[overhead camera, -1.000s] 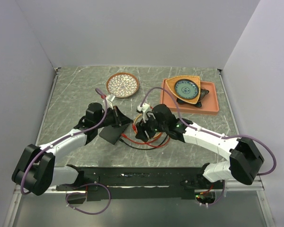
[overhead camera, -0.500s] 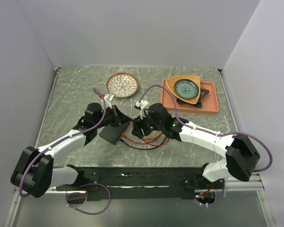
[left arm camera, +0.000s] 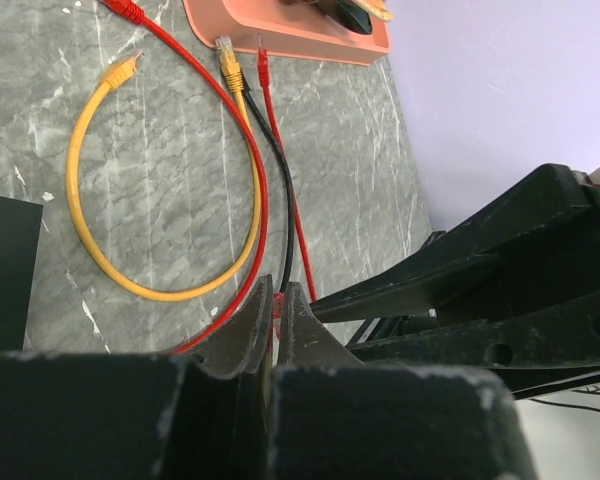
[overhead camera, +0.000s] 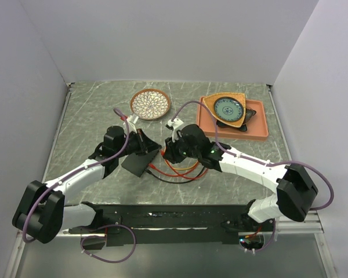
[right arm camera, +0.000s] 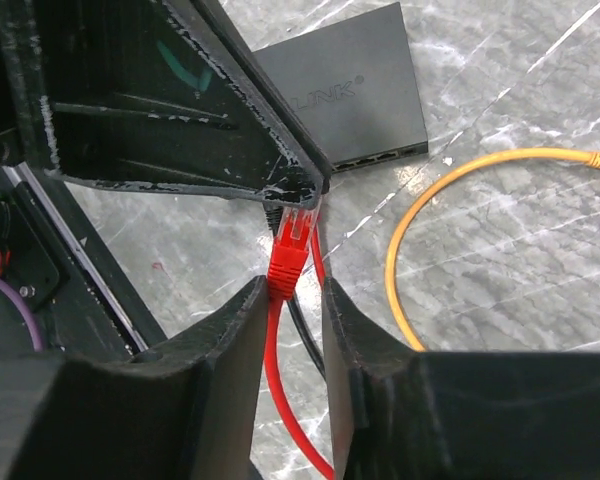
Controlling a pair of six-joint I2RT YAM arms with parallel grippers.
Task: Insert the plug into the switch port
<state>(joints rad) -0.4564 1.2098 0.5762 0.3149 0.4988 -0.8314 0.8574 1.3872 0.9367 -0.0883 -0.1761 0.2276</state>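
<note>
Right pincer (right arm camera: 295,295) straddles the red plug (right arm camera: 292,240) just behind its head; I cannot tell whether it grips yet. Left pincer (left arm camera: 278,292) is clamped on the plug's tip. Beyond both lies the switch (right arm camera: 350,95) on the bench (right arm camera: 530,300), this plug still out of it: insertion is not yet done.

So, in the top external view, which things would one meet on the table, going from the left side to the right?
The flat matte-black rectangular switch box → loose loops of red and yellow cables → rectangular orange tray.
</note>
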